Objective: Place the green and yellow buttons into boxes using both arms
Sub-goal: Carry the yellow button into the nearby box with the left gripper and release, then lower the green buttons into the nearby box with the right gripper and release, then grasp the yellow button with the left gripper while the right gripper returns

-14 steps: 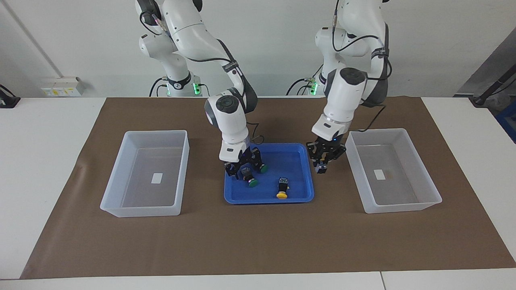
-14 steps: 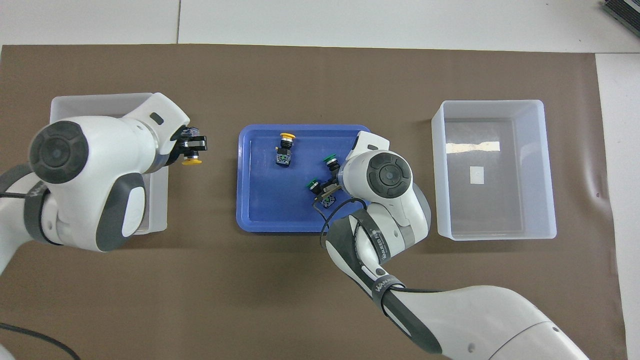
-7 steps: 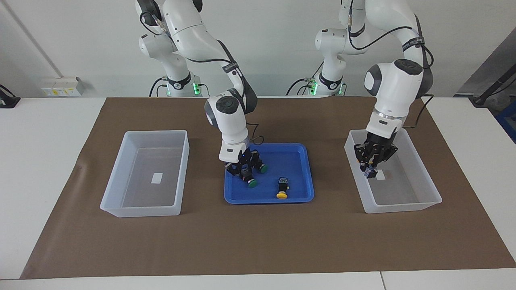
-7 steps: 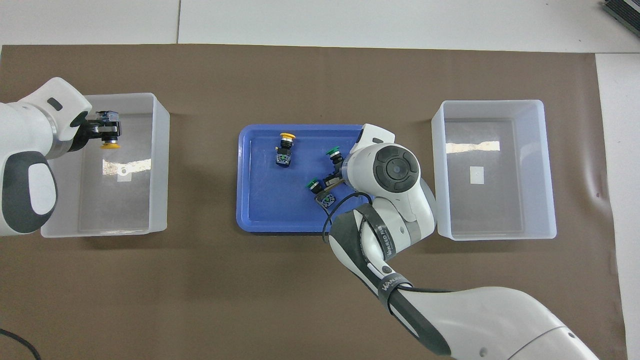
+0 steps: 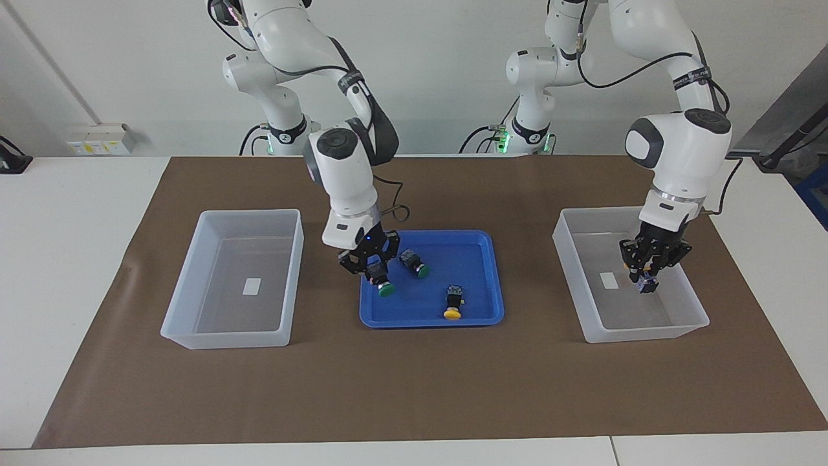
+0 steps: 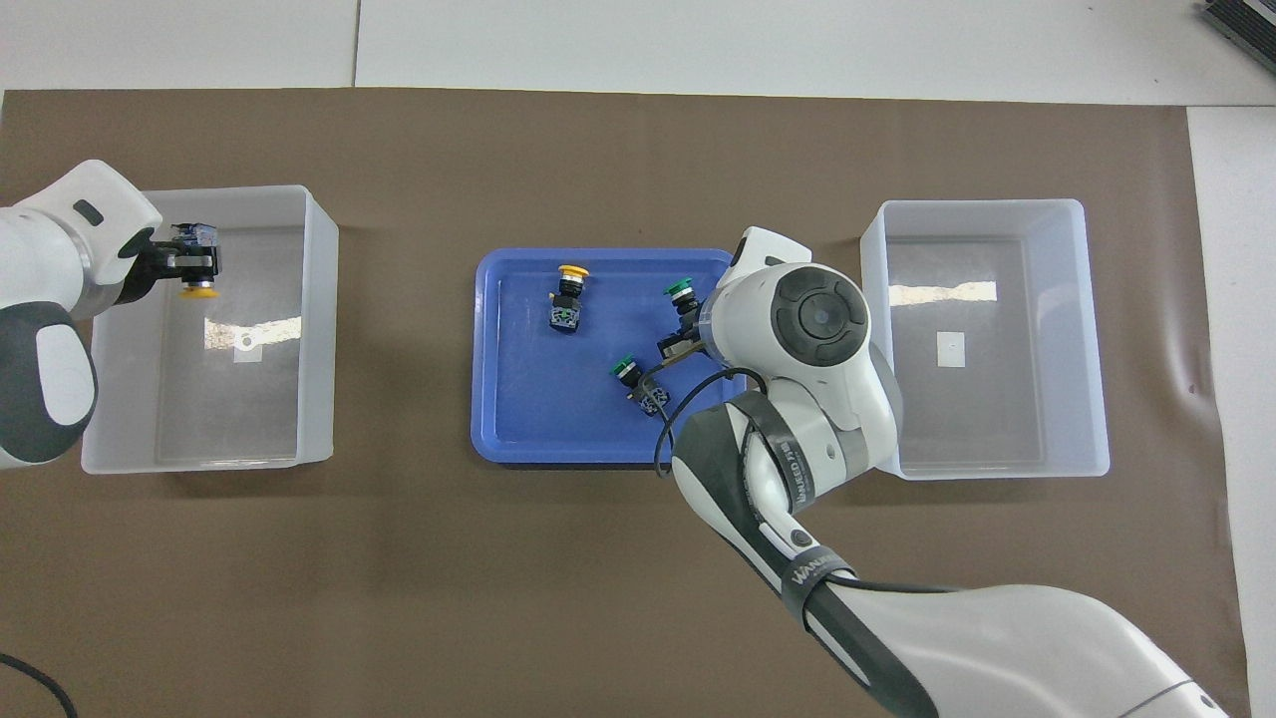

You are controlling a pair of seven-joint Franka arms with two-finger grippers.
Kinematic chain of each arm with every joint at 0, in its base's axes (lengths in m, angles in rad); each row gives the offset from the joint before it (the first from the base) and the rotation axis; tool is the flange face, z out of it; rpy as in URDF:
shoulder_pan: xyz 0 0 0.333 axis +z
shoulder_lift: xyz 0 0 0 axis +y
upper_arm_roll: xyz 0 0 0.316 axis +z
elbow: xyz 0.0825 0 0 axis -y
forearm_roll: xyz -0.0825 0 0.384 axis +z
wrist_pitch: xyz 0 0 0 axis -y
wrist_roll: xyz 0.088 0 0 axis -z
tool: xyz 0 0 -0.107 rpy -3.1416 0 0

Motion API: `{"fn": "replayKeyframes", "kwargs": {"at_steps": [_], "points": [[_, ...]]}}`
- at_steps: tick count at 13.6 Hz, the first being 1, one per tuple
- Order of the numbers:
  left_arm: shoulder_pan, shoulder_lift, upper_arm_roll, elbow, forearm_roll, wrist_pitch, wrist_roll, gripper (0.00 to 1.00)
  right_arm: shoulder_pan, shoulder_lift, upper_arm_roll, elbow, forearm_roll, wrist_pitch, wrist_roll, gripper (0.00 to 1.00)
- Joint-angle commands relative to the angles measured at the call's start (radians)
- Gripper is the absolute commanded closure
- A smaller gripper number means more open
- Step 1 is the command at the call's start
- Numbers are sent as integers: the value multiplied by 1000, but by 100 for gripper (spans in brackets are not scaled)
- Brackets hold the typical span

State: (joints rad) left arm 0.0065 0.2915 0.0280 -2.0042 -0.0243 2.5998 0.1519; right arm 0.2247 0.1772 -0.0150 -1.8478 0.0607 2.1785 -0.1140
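blue tray [image 5: 479,317] sits mid-table on the brown mat [image 5: 414,388], between two whitish boxes. farthest from the robots in it lies a yellow button [image 5: 453,304] on its side. nearer to the robots, a green button [image 5: 411,261] lies on the tray floor.

just beside that one, the right gripper [image 5: 374,275] hangs over the tray, its fingers clamped on a second green button [image 5: 383,287], lifted clear of the tray with the cap pointing sideways, away from the robots. the box at the right arm's end [image 5: 194,336] shows only a white label.

left gripper [image 5: 647,281] is inside the box at the left arm's end [image 5: 569,285], closed around a second yellow button [image 6: 194,289], held above the floor beside the label.
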Motion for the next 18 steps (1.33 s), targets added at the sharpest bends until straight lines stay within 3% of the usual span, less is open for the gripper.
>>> {"fn": "replayKeyframes", "kwargs": {"at_steps": [1, 5, 8, 10, 12, 13, 14, 18], "points": [[7, 24, -7, 32, 10, 16, 15, 1, -99, -8, 10, -34, 7, 3, -187, 100], [4, -20, -5, 68, 10, -10, 11, 0, -195, 5, 9, -94, 1, 26, -297, 100], [-43, -80, -10, 126, 10, -143, 0, 0, -231, 18, 9, -212, 1, 174, -348, 100], [-109, -75, -11, 179, 10, -228, -11, 0, -238, 37, 9, -257, 1, 266, -354, 100], [-173, -75, -14, 168, 10, -218, -11, 0, -251, 56, 9, -257, 1, 274, -355, 74], [-218, -74, -14, 160, 10, -217, -17, 0, -252, 57, 9, -257, 1, 279, -354, 34], [-262, -66, -13, 159, 9, -217, -59, 0, -252, 58, 9, -257, 1, 277, -352, 0], [-431, 6, -10, 166, 10, -190, -263, 0, -242, 12, 12, -228, 2, 222, -349, 0]]}}
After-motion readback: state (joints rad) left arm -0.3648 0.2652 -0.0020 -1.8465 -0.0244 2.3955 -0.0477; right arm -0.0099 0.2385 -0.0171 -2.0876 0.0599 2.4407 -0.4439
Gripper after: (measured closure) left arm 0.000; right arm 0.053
